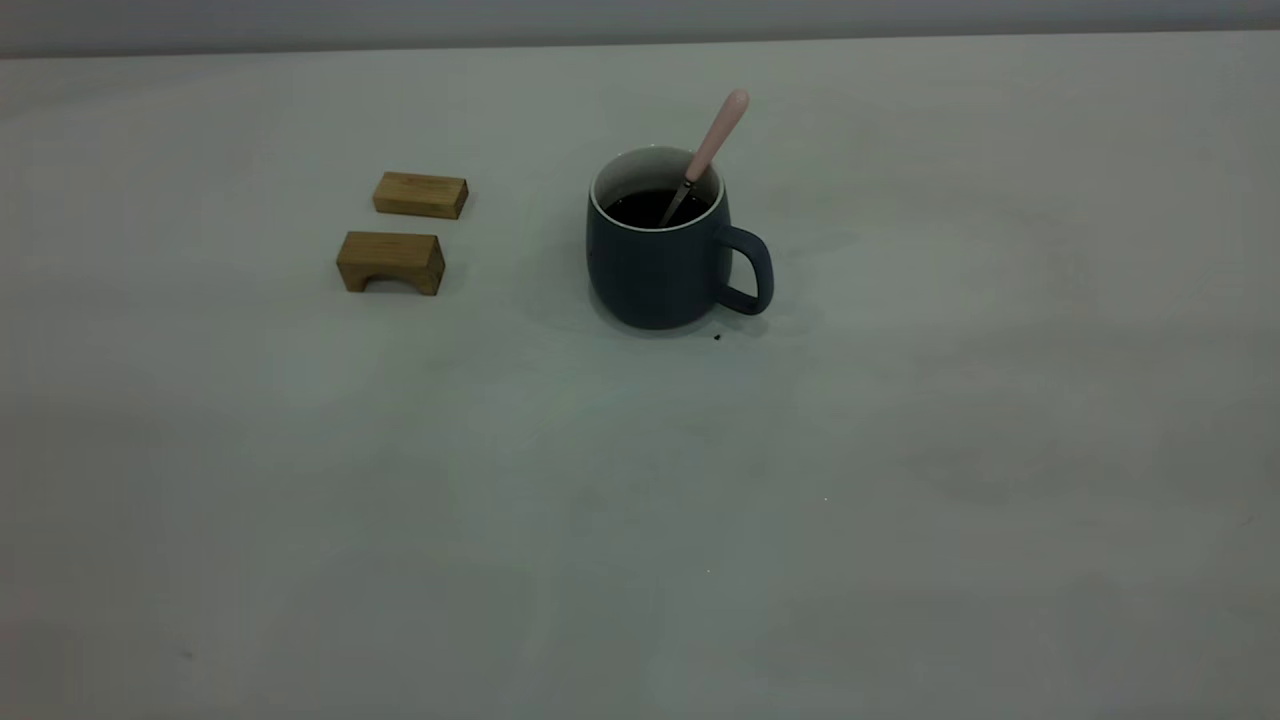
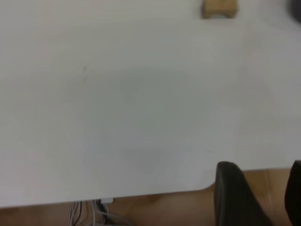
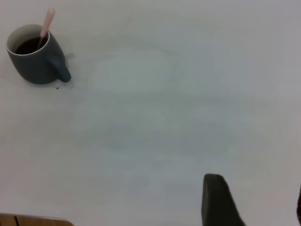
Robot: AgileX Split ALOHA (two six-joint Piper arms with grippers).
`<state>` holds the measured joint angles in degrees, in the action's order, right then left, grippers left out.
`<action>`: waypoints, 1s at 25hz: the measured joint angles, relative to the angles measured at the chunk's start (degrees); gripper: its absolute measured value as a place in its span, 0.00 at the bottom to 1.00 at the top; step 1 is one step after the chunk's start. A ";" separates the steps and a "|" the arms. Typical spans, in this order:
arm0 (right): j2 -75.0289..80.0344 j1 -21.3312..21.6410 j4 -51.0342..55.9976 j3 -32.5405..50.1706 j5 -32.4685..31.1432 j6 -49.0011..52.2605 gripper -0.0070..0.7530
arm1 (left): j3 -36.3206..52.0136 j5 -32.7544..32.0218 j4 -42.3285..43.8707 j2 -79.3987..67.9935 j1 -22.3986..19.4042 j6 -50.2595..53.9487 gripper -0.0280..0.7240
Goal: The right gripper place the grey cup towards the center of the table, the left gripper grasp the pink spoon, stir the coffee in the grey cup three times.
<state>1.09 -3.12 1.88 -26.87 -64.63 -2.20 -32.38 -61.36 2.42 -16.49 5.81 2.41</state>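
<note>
The grey cup (image 1: pixel 660 262) stands upright near the middle of the table (image 1: pixel 900 450), its handle pointing right. Dark coffee (image 1: pixel 655 207) fills it. The pink spoon (image 1: pixel 716 138) leans inside the cup, bowl down in the liquid and pink handle sticking up past the rim. No arm appears in the exterior view. In the right wrist view the cup (image 3: pixel 35 61) with the spoon (image 3: pixel 46 23) is far from my right gripper (image 3: pixel 258 200), which is open and holds nothing. My left gripper (image 2: pixel 263 190) hangs open over the table's near edge, nothing between its fingers.
Two wooden blocks lie left of the cup: a flat one (image 1: pixel 420 195) and an arched one (image 1: pixel 390 262); a block (image 2: pixel 219 8) also shows in the left wrist view. A tiny dark speck (image 1: pixel 717 337) sits by the cup. Cables (image 2: pixel 89 214) hang below the table edge.
</note>
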 joint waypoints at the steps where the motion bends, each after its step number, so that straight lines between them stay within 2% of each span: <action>1: 0.00 0.00 0.00 0.00 0.00 0.00 0.59 | 1.42 0.00 -0.20 2.72 -1.43 0.04 0.49; 5: 0.00 0.00 0.00 0.00 -0.02 0.00 0.59 | 4.01 -2.92 -0.21 11.54 -4.86 -0.35 0.49; 8: 0.00 0.00 0.00 0.00 -0.02 0.00 0.59 | 4.14 -3.37 -0.42 16.41 -5.81 -0.39 0.49; 25: 0.00 0.00 0.00 0.00 -0.02 0.00 0.59 | 4.14 -3.81 -0.42 17.57 -5.90 -0.39 0.49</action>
<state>1.09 -3.12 1.88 -26.87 -64.65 -2.20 -28.24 -65.17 2.00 1.08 -0.09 2.02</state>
